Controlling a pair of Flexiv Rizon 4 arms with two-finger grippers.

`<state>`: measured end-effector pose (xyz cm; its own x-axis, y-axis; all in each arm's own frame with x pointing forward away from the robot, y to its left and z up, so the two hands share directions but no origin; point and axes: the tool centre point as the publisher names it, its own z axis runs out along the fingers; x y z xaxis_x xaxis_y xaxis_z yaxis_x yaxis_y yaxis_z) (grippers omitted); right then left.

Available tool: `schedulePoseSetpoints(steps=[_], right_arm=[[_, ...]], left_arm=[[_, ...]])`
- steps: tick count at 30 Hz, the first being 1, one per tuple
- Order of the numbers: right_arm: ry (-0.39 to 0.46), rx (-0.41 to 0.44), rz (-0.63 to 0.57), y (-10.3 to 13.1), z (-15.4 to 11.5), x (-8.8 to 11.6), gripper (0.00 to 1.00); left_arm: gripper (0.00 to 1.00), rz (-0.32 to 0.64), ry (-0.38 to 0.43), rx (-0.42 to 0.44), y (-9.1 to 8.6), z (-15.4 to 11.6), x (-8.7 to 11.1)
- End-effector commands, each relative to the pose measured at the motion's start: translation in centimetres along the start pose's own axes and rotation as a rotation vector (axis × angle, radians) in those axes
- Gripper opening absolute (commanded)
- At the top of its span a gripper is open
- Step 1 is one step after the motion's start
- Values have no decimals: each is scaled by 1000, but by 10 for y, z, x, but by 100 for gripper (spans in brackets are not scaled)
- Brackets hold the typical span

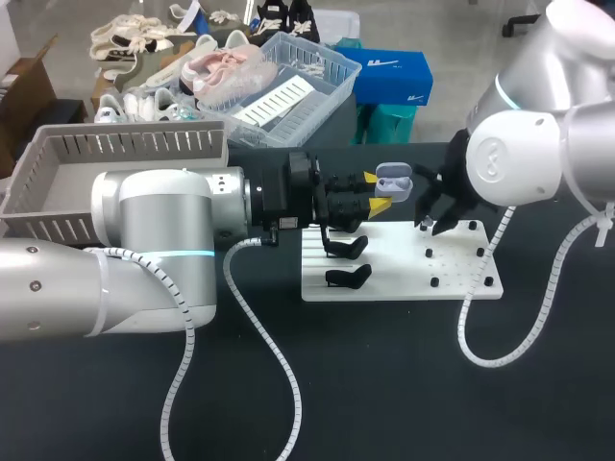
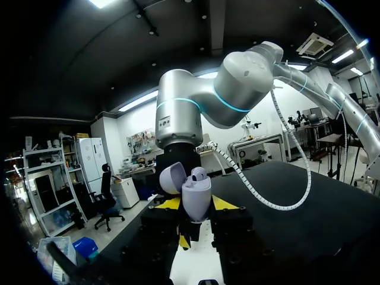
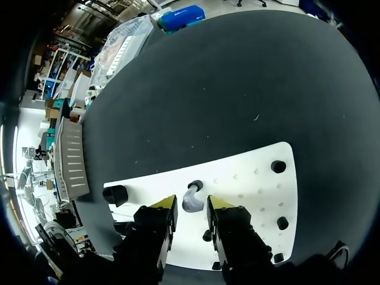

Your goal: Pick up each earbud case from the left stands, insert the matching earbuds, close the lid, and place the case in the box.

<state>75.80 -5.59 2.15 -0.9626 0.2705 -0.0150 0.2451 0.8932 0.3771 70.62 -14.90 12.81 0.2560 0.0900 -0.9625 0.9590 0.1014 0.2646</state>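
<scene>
My left gripper (image 1: 378, 192) is shut on a pale lavender earbud case (image 1: 394, 180) and holds it above the back edge of the white board (image 1: 399, 264). In the left wrist view the case (image 2: 196, 200) sits between the yellow tips, its lid (image 2: 170, 178) is swung open, and one earbud (image 2: 199, 174) sits in it. My right gripper (image 1: 434, 219) hangs low over the board's back right part. In the right wrist view a loose lavender earbud (image 3: 191, 199) lies on the board between the fingers of the open right gripper (image 3: 192, 209), with a thin gap on each side.
Three black stands (image 1: 346, 248) (image 1: 348, 279) sit on the board's left half, and small black pegs (image 3: 278, 166) dot its right half. A grey slatted box (image 1: 115, 173) stands at the back left of the table. My two grippers are close together.
</scene>
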Motion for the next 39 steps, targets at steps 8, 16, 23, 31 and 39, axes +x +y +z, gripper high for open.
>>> schedulePoseSetpoints(steps=[8, 16, 23, 31, 39], right_arm=[[1, -1, 3, -2, 1, -1, 18], [4, -5, 7, -3, 2, -1, 11], [-7, -7, 2, -2, -3, -1, 0], [-20, -2, -5, -1, -13, 5, 0], [-44, 10, -10, -2, -30, 19, 0]], left_arm=[[0, 2, 0, -5, 0, 1, 0], [0, 2, 0, -5, 0, 1, 0], [0, 2, 0, -5, 0, 1, 0], [0, 2, 0, -5, 0, 1, 0], [0, 2, 0, -5, 0, 1, 0]])
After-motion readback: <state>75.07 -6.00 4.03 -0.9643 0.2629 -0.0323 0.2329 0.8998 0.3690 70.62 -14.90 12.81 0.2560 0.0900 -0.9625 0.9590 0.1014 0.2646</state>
